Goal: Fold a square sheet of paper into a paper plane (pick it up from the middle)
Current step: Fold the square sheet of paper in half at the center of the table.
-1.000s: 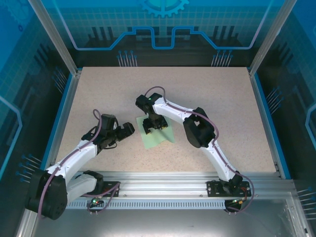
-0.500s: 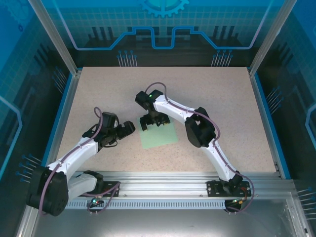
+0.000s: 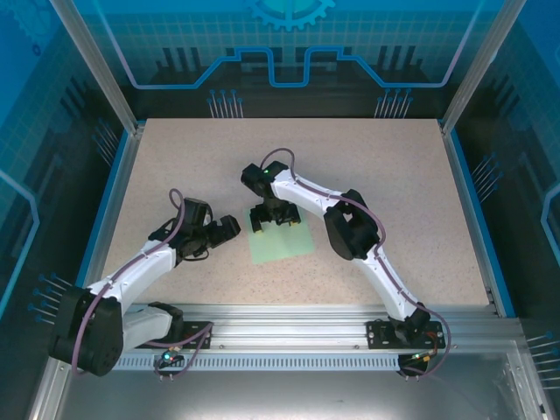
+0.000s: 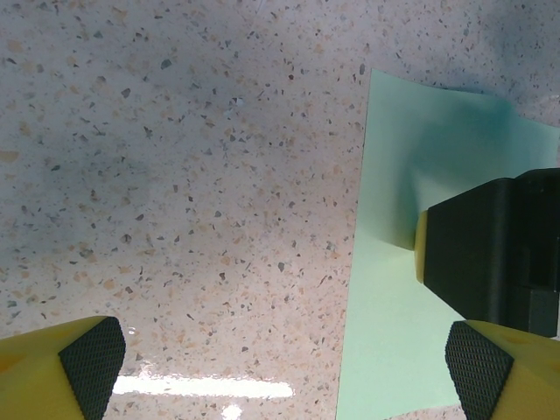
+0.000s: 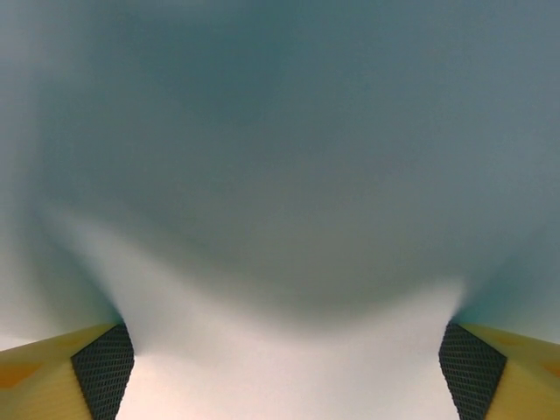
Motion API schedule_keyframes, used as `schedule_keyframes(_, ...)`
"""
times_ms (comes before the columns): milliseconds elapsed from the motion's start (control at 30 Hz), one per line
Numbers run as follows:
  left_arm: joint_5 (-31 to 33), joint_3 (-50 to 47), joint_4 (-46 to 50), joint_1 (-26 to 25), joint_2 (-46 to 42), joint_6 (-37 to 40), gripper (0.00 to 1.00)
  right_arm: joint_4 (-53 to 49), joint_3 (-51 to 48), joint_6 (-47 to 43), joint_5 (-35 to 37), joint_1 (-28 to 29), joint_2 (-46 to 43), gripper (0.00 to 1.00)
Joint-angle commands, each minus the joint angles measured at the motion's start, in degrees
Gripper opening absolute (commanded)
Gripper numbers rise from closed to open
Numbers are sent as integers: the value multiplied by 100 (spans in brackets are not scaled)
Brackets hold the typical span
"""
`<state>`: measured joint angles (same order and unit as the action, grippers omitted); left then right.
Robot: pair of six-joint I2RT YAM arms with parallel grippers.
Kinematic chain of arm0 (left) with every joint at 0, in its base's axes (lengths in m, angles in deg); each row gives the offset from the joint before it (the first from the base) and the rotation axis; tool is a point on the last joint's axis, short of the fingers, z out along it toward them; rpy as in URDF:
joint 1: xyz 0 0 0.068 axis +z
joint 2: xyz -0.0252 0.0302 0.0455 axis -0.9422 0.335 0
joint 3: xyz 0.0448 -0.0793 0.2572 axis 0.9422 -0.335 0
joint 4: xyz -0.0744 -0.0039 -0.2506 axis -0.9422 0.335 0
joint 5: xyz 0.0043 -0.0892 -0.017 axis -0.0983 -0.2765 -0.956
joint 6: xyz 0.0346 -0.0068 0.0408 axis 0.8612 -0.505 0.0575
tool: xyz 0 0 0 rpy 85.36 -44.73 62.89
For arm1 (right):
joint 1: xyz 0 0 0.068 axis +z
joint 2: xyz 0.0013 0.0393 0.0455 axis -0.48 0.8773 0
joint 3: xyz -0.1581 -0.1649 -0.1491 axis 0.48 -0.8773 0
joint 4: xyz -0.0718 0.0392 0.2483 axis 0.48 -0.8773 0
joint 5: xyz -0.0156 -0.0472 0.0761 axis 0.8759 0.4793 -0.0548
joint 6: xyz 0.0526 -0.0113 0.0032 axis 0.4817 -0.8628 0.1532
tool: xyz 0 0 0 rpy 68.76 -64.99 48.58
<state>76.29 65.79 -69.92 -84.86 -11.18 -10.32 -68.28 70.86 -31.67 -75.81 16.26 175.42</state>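
The square sheet of paper point(image 3: 282, 245), pale mint green, lies flat on the speckled table in the top view. My right gripper point(image 3: 276, 220) points down over the sheet's far edge, open, jaws spread wide. In the right wrist view its pads point(image 5: 103, 372) sit at the frame's bottom corners, with a blurred pale surface close between them point(image 5: 287, 372). My left gripper point(image 3: 229, 227) hovers just left of the sheet, open and holding nothing. In the left wrist view the sheet point(image 4: 394, 297) fills the right side, a black and yellow finger point(image 4: 490, 254) of the right gripper standing on it.
Blue rails point(image 3: 105, 210) border the speckled table point(image 3: 394, 175) on the left and right. An aluminium rail point(image 3: 289, 315) with both arm bases runs along the near edge. Bare tabletop lies beyond and to the right of the sheet.
The right gripper has shifted toward the sheet's far edge and spread its jaws. The sheet has turned from skewed to nearly square with the table. The left gripper crept slightly right.
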Motion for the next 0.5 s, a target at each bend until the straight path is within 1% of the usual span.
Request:
schedule_keyframes(0,-84,130,168,46,7,156,99,-73,-64,69,-58,-74,225,88)
schedule_keyframes(67,-84,141,185,46,7,164,99,-72,-48,35,-36,-91,164,85)
schedule_keyframes(167,-86,163,216,46,-10,191,98,-148,31,-72,-19,-105,79,83)
schedule_keyframes(333,-84,165,242,46,-33,180,99,-128,13,-236,-115,-101,-264,63)
schedule_keyframes(467,-84,174,272,44,-45,172,99,-151,-60,-326,-106,-127,-479,53)
